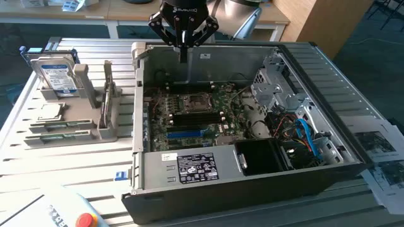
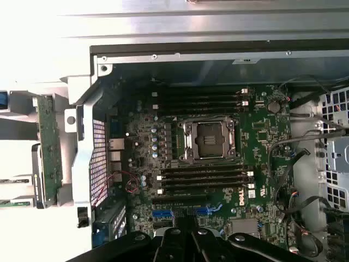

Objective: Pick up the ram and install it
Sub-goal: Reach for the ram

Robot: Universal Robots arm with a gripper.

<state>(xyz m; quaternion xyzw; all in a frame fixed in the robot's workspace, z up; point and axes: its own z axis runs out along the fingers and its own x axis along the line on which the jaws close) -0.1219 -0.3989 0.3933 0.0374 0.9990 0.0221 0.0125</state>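
Claw (image 1: 183, 57) together, empty, above computer case (image 1: 252, 194) — ram (image 2: 49, 146) stands outside in its holder (image 1: 69, 135); we risk clipping the case wall.

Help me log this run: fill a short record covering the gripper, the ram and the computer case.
case: black metal computer case, side open, green motherboard exposed
gripper: black two-finger gripper, shut, nothing visibly held, above the case's open interior
ram: thin green circuit-board strip, upright in the grey plastic holder, on the exterior view's left of the case
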